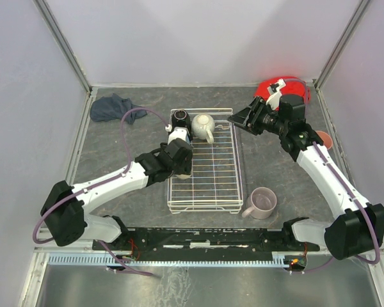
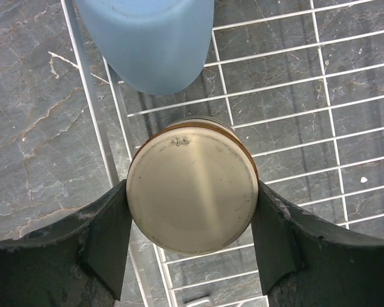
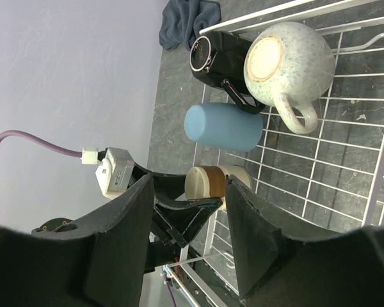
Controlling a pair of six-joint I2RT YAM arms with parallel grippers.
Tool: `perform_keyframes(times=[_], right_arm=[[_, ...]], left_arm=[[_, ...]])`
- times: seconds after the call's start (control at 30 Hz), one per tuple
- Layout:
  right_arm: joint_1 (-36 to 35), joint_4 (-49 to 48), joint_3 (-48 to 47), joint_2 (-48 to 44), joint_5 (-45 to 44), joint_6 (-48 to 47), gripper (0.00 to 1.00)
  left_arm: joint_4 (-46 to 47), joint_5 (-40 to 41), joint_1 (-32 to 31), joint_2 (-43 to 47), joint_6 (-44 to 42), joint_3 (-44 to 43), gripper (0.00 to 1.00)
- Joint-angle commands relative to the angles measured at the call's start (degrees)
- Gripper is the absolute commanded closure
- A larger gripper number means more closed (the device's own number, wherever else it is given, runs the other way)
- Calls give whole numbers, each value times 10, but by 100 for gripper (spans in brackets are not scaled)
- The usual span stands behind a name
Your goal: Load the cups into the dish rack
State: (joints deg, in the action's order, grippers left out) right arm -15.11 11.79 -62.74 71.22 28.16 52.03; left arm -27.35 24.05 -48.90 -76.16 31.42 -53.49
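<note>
The white wire dish rack (image 1: 212, 176) lies mid-table. At its far end stand a black mug (image 1: 179, 118) and a cream mug (image 1: 203, 126), both bottom up. My left gripper (image 1: 179, 144) is shut on a steel tumbler with a brown band (image 2: 192, 185), held bottom up over the rack's left edge (image 2: 118, 109), just in front of an upturned blue tumbler (image 2: 147, 38). My right gripper (image 1: 246, 118) is open and empty, right of the rack's far end. A mauve-pink mug (image 1: 262, 203) and a salmon-orange tumbler (image 1: 324, 139) sit on the table to the right.
A red object (image 1: 288, 89) lies in the far right corner behind the right gripper. A dark blue cloth (image 1: 112, 107) lies far left. Grey walls enclose three sides. The right wrist view shows the blue tumbler (image 3: 224, 126) and the held tumbler (image 3: 214, 182).
</note>
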Motion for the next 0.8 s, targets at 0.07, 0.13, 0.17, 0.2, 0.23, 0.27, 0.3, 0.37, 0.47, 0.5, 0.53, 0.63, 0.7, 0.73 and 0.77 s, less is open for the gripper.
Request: perform_keyframes(times=[0.07,0.13,0.17,0.2,0.23,0.27,0.3,0.37,0.47,0.5,0.53,0.63,0.7,0.73,0.77], right_arm=[[6,-5,-1,-14,8,-17,44],[6,-5,-3,-13,9,-19,44],[7,-4,-4,-12,9,-19,44],[7,-3,-5,-11,10,-21,44],[8,-2,-6,-10,10,-21,44],[9,-2,-7,-9,11,-22,44],[10,-1,-8,-7,12,-23,44],[11,0,-10,-5,14,-24,44],[12,0,-12,-1,17,-24,44],[12,0,-12,1,17,-25,44],[13,-1,-12,2,17,-24,44],[13,-4,-11,6,19,-23,44],[13,-7,-11,8,20,-23,44],[14,-6,-11,9,20,-23,44],[13,-7,-12,10,20,-23,44]], left_arm=[[-10,45,0,-34,-16,-34,93],[-23,54,-1,-44,-16,-46,91],[-31,60,-1,-50,-13,-52,91],[-36,62,-1,-54,-13,-57,90],[-39,63,0,-58,-13,-62,87],[-43,62,0,-61,-14,-65,83],[-44,62,0,-63,-14,-67,78],[-45,62,0,-65,-13,-70,67],[-50,58,0,-68,-10,-76,56],[-53,56,0,-67,-9,-80,54],[-56,54,0,-69,-8,-83,43],[-64,48,0,-66,-4,-93,30],[-64,45,-1,-60,-1,-97,26],[-65,44,-1,-58,0,-99,25],[-68,45,-1,-56,0,-102,23]])
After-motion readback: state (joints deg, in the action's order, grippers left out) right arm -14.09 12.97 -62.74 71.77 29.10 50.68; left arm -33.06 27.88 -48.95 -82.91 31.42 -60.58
